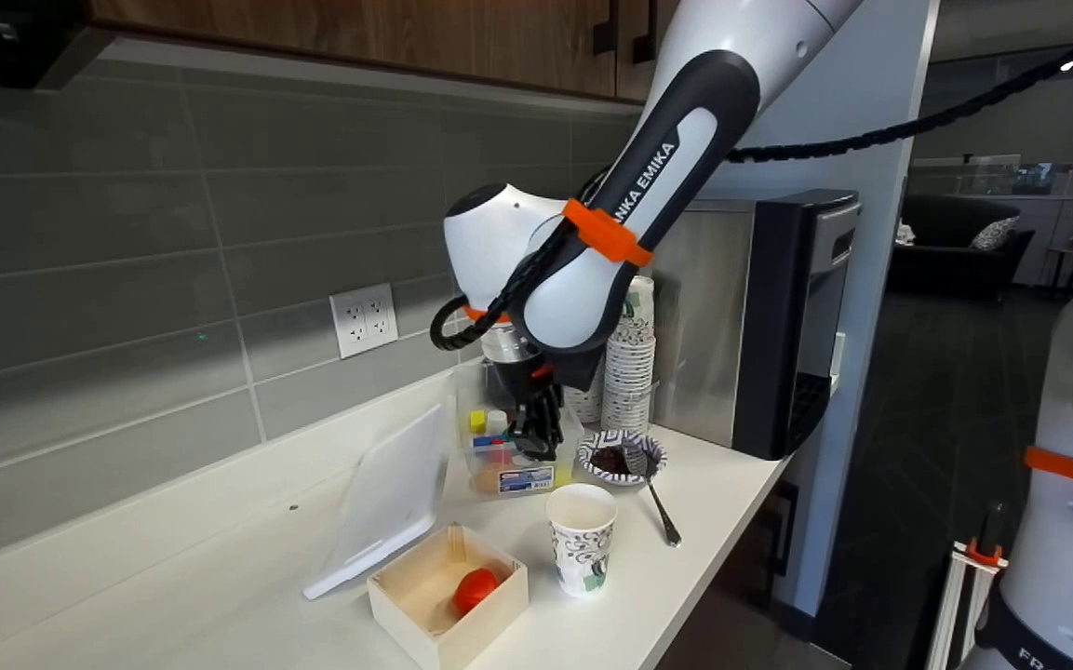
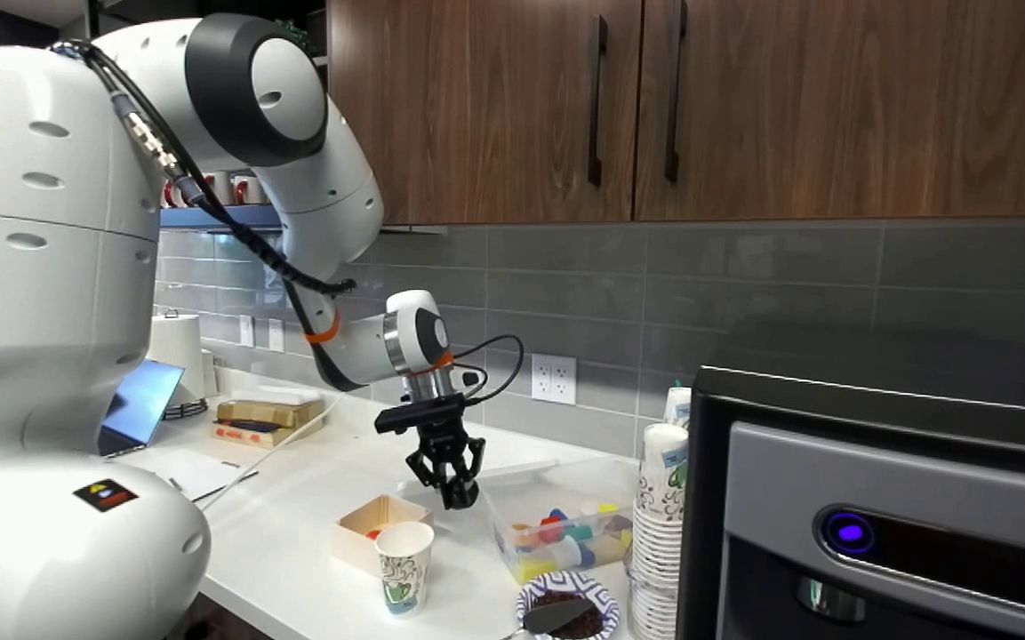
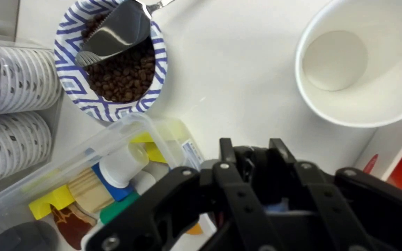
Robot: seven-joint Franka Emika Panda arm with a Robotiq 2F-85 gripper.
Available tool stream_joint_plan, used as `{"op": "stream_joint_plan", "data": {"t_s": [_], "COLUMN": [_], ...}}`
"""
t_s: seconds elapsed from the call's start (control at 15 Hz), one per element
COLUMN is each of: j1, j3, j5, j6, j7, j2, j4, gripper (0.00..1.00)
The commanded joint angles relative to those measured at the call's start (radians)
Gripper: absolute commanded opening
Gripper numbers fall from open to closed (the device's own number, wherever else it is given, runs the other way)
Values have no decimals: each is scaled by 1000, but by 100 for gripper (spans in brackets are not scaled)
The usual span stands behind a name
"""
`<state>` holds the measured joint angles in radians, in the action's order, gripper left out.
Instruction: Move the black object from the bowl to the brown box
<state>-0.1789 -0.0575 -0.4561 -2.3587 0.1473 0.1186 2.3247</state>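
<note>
My gripper [image 3: 253,148] is shut on the black object [image 3: 251,160], which sits dark between the two fingertips; its full shape is hard to make out. In both exterior views the gripper [image 1: 543,414] [image 2: 448,467] hangs above the counter with the black object [image 1: 533,445] [image 2: 459,493] at its tips. The bowl [image 3: 69,73] is a blue-and-white patterned paper bowl with coffee beans and a shiny metal utensil. It also shows in both exterior views [image 1: 589,465] [image 2: 528,597]. The brown box [image 1: 489,622] [image 2: 356,547] has low tan walls and holds a red round item [image 1: 476,590].
A clear plastic bin [image 1: 485,479] [image 3: 139,116] with several coloured toys stands below and beside the gripper. A white paper cup [image 1: 583,540] [image 3: 333,62] stands between box and bowl. A white lid [image 1: 387,493] leans at the wall. Stacked cups [image 2: 657,551] stand beside a dispenser [image 2: 832,533].
</note>
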Motion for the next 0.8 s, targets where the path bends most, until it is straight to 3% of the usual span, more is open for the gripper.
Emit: {"op": "stream_joint_plan", "data": {"t_s": [0.0, 0.2, 0.73], "j1": [16, 16, 17], "j3": [-53, -85, -133], "j5": [132, 243, 390], "j6": [-1, 31, 18], "j7": [-194, -338, -576], "j2": [-40, -27, 26], "j4": [46, 39, 5], "gripper": [7, 7, 7]}}
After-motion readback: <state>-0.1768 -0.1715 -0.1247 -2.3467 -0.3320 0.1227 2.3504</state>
